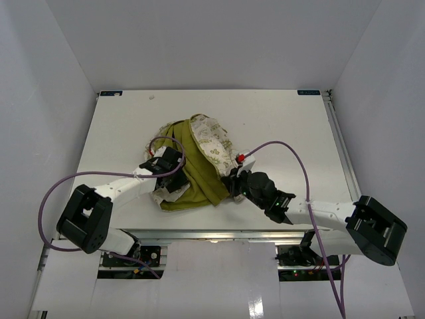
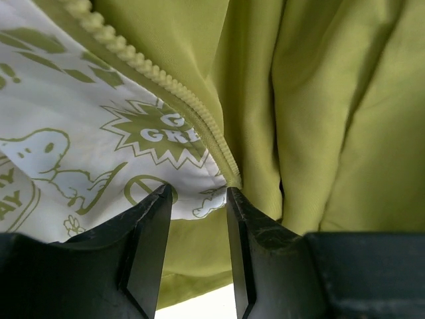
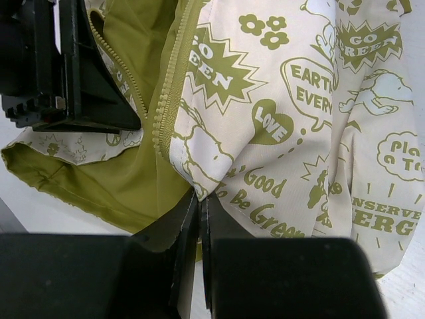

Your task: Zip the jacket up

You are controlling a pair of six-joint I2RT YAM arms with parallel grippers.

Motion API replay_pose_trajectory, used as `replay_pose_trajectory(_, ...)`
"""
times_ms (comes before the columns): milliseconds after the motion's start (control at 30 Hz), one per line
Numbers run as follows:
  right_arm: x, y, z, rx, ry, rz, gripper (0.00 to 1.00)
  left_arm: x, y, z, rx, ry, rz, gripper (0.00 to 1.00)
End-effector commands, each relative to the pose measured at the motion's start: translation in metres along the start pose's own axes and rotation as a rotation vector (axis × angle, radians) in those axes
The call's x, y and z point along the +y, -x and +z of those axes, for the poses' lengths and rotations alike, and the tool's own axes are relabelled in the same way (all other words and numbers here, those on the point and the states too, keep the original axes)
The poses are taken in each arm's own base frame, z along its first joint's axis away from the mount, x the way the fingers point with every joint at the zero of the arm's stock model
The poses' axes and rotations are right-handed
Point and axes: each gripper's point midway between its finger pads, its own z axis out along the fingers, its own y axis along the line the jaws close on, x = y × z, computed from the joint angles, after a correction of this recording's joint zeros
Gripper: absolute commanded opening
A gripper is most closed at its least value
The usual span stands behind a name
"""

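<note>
Jacket (image 1: 192, 163) is lying crumpled near the middle of the white table (image 1: 285, 126), a bit toward the near edge. It's hanging wide open, so the olive lining (image 1: 192, 179) is facing up between the cream printed panels.

Starting on the left: the left gripper (image 1: 171, 171) is sitting over the jacket's left side, right where a smaller bit of cream fabric is peeking out. In the left wrist view its jaws are standing about halfway apart, released, with nothing pinched between them as far as I'm seeing. The fingertips (image 2: 158, 205) are sitting right at the bottom end of one zipper (image 2: 166, 86) half, though I can't tell whether they're actually touching the cloth. That strip is running diagonally up and left from the tips, with cream print on one side and green lining on the other.

Moving to the middle, the zipper is sitting undone, its two toothed halves lying apart with lining showing between them.

Over on the right, the right gripper (image 1: 232, 186) is reaching in at the jacket's lower right edge. In its wrist view the jaws are squeezing together, clamping the bottom corner of the big cream panel just beside that panel's zipper half.
</note>
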Motion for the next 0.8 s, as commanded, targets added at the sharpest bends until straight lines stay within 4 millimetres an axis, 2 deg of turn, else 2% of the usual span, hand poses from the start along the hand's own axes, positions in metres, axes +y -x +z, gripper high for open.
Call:
replay_pose_trajectory(0,-0.006,0.013,-0.004,-0.053,-0.027,-0.002,0.08,-0.003,0.004,0.001,-0.020,0.043,-0.018,0.48)
replay_pose_trajectory(167,-0.009,0.014,-0.006,-0.061,-0.040,-0.002,0.08,0.011,-0.002,0.009,-0.012,0.108,-0.034,0.46)
replay_pose_trajectory(333,-0.009,0.014,-0.007,-0.063,-0.039,-0.002,0.08,0.016,-0.008,0.016,0.002,0.137,-0.052,0.40)
replay_pose_trajectory(400,-0.009,0.014,-0.007,-0.063,-0.041,-0.003,0.08,0.018,-0.009,0.019,0.004,0.148,-0.054,0.30)
replay_pose_trajectory(433,-0.009,0.014,-0.007,-0.064,-0.040,-0.003,0.08,0.019,-0.009,0.019,0.002,0.152,-0.054,0.18)
replay_pose_trajectory(467,-0.009,0.015,-0.007,-0.065,-0.042,-0.003,0.08,0.020,-0.009,0.020,0.000,0.155,-0.053,0.09)
replay_pose_trajectory(533,-0.010,0.014,-0.008,-0.065,-0.044,-0.006,0.08,0.021,-0.008,0.019,-0.006,0.155,-0.051,0.00)
replay_pose_trajectory(767,-0.008,0.013,-0.005,-0.051,-0.035,-0.012,0.08,0.020,0.015,-0.006,-0.112,0.106,-0.001,0.00)
